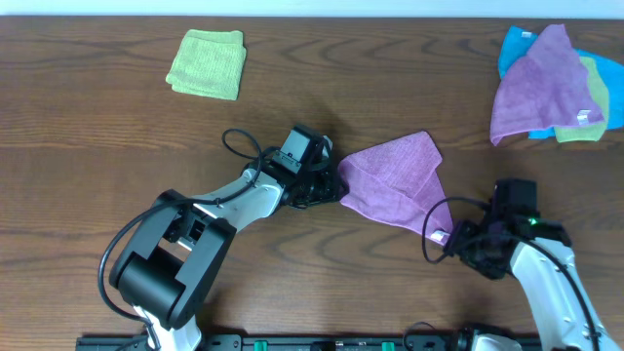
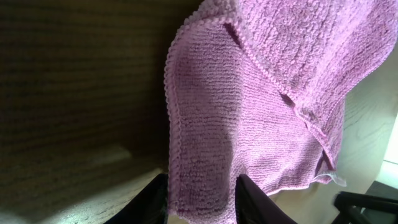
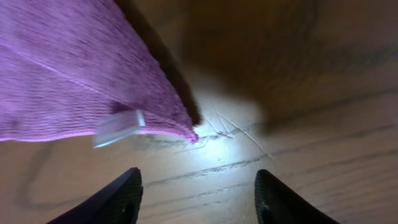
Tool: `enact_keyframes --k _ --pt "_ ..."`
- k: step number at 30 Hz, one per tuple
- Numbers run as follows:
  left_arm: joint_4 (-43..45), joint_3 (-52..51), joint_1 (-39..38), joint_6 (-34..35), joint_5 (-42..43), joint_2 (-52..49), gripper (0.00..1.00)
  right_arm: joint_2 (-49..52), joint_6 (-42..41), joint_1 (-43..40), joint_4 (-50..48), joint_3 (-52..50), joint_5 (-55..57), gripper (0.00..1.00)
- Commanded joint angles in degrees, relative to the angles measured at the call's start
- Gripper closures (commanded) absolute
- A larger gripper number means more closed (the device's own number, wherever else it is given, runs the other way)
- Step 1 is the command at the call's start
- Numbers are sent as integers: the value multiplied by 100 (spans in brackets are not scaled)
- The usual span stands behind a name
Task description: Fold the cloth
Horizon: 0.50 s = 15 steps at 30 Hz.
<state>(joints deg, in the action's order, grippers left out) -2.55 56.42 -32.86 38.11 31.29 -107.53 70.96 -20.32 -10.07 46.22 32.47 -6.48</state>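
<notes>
Left claw (image 2: pixel 202 198): part open around the cloth (image 2: pixel 249 93); fabric fills the gap between its fingers.
Right claw (image 3: pixel 199 193): fingers apart, nothing between them, low over the table (image 3: pixel 298 137).
Just ahead of right claw: the cloth's pointed corner with its white tag (image 3: pixel 118 127), lying flat, beyond the fingertips and off to one side.
Between the claws: the cloth lies as a rumpled triangle, one layer lapped over.
Risk: the right claw may close on air or only the tag, the corner being off-centre; a left pull could drag it farther.
Arm pose: left forearm stretched low, wrist tilted down; right wrist pitched down.
Far beyond: lime-green towel (image 1: pixel 207 63) and towel pile (image 1: pixel 556 83), well apart.
</notes>
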Motion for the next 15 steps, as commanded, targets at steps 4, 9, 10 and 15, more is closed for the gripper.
enact_keyframes --k 4,9,10,15 --pt "-24 85 -28 70 -15 -81 70 343 326 -46 -472 -282 57 39" --pt "-24 85 -28 70 -15 -81 70 560 479 -42 -824 -284 48 40" --pt "-24 85 -28 70 -15 -81 70 597 516 -42 -935 -284 46 39" --pt "-26 85 -28 79 31 -81 71 732 592 -42 -1429 -284 -96 38"
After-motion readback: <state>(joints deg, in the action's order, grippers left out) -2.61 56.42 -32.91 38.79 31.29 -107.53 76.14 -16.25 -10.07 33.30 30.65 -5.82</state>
